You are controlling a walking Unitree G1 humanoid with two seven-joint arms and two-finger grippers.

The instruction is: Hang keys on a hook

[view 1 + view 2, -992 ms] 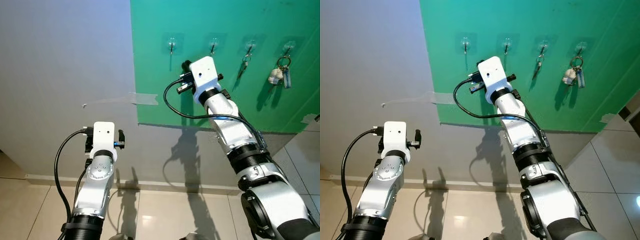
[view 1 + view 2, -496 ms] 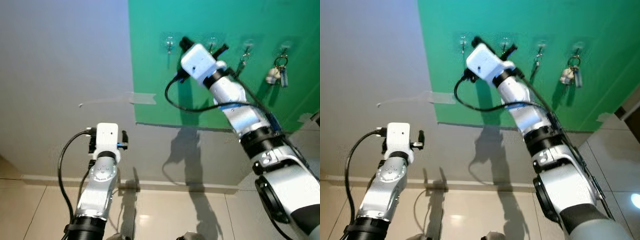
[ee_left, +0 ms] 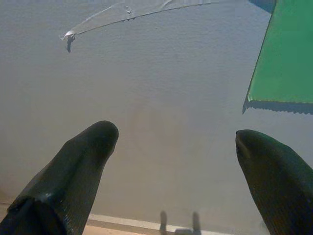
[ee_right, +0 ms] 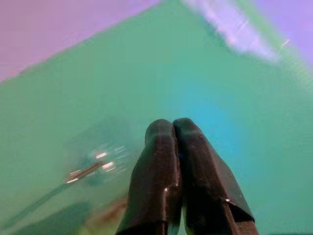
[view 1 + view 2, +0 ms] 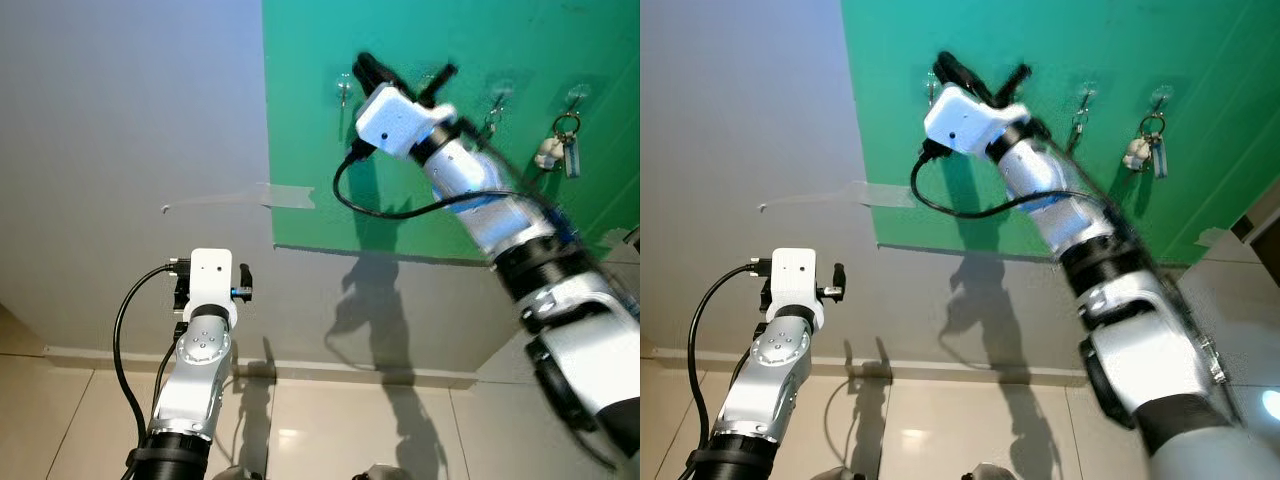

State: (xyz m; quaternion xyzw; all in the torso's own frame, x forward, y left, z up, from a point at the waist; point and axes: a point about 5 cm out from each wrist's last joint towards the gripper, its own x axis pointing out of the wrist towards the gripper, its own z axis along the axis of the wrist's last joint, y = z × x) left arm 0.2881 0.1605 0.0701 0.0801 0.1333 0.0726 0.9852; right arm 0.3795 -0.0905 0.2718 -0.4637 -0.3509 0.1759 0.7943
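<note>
— Where is the right gripper (image 4: 172,128)?
— Raised against the green panel (image 5: 420,200), fingers pressed together, beside the leftmost hook (image 5: 343,88).
— And the keys (image 5: 566,150)?
— Hanging on the far-right hook (image 5: 575,97) — well apart from it.
— The left gripper (image 3: 176,142)?
— Low, fingers spread wide, facing the grey wall (image 5: 130,150).
</note>
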